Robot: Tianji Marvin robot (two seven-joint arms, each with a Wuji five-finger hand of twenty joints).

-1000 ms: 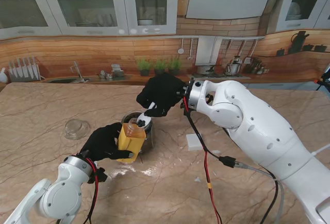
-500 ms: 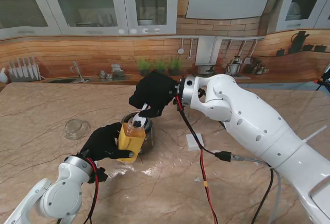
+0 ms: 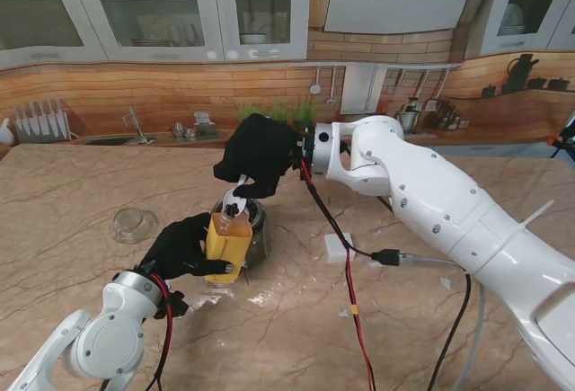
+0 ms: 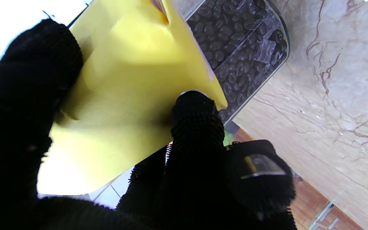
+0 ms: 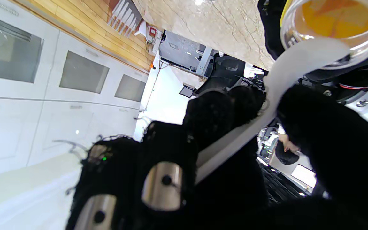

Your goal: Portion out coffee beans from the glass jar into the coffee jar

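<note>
Your yellow-labelled coffee jar hides most of the bean-filled clear glass jar; the white plastic scoop's bowl is too small to read.

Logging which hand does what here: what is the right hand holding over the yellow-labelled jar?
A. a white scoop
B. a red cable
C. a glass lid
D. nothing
A: the black-gloved right hand grips a white plastic scoop, its bowl at the mouth of the yellow-labelled jar held by the left hand.
</note>
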